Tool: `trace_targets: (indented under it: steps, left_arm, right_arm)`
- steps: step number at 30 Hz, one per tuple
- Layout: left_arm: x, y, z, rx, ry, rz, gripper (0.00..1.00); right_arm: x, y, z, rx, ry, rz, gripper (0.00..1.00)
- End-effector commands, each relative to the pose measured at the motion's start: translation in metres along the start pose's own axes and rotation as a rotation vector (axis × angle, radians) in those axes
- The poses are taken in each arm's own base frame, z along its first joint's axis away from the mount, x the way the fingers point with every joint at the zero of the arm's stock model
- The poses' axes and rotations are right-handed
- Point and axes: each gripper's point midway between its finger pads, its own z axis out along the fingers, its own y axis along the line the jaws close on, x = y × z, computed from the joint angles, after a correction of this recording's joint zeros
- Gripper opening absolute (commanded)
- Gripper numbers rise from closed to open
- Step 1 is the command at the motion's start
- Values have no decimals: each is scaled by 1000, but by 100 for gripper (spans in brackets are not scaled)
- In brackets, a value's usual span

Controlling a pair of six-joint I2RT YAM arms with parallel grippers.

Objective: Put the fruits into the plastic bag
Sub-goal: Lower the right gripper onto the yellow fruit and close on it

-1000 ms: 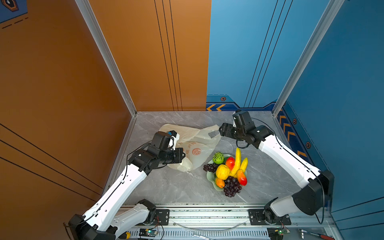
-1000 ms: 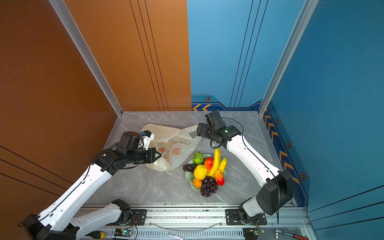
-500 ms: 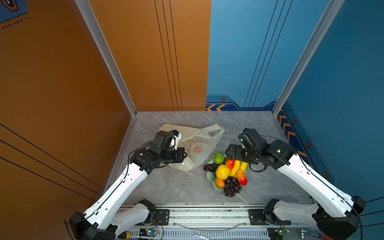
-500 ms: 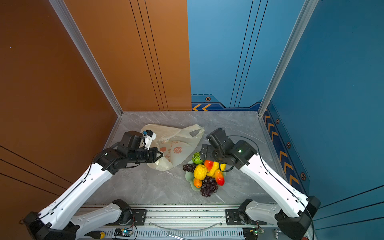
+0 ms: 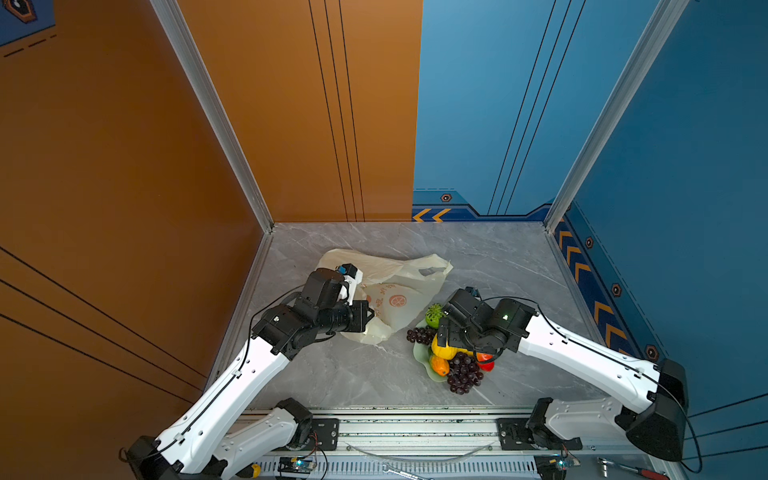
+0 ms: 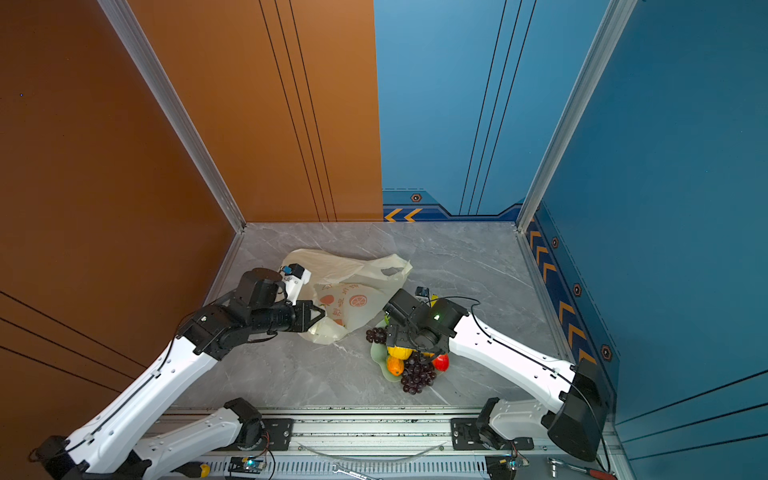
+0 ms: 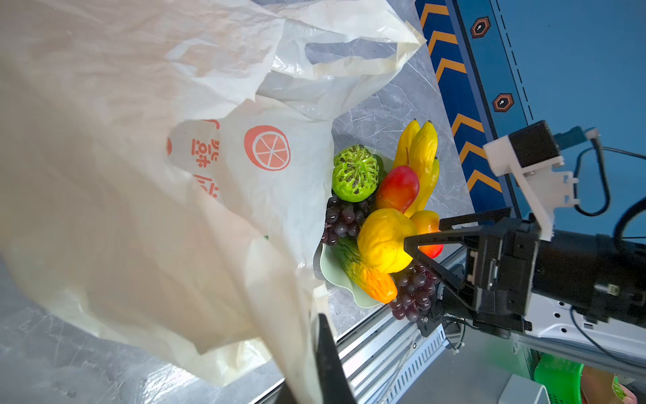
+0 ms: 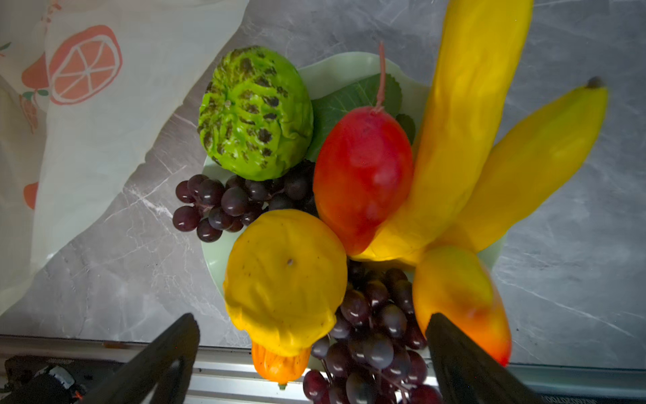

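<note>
The left pincer [image 5: 368,313] is closed, apparently pinching the cream plastic bag [image 5: 399,299] on the grey bench [image 5: 332,374]. At its four o'clock, fruits [image 8: 363,175] heap on a green dish [image 5: 420,354]; the right pincer [image 8: 311,316] gapes wide above them, empty.

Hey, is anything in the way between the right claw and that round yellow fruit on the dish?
Nothing visible. The right claw is open just above the yellow fruit, which lies uncovered on top.
</note>
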Motion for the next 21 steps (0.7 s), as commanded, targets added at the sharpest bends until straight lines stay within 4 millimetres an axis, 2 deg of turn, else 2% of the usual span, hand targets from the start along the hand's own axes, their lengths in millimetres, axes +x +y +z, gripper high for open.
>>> trace_targets:
  steps: [1,9,21]
  left_arm:
    - [4,3,0,-16,-5,-3,0]
    - [6,1,1,-26,-7,6,0]
    - [7,2,4,-31,2,11,0]
  right_arm:
    - [-5,10,11,-21,-21,73,100]
    - [-4,20,27,-30,-8,117,97]
    - [3,11,44,22,35,151,88]
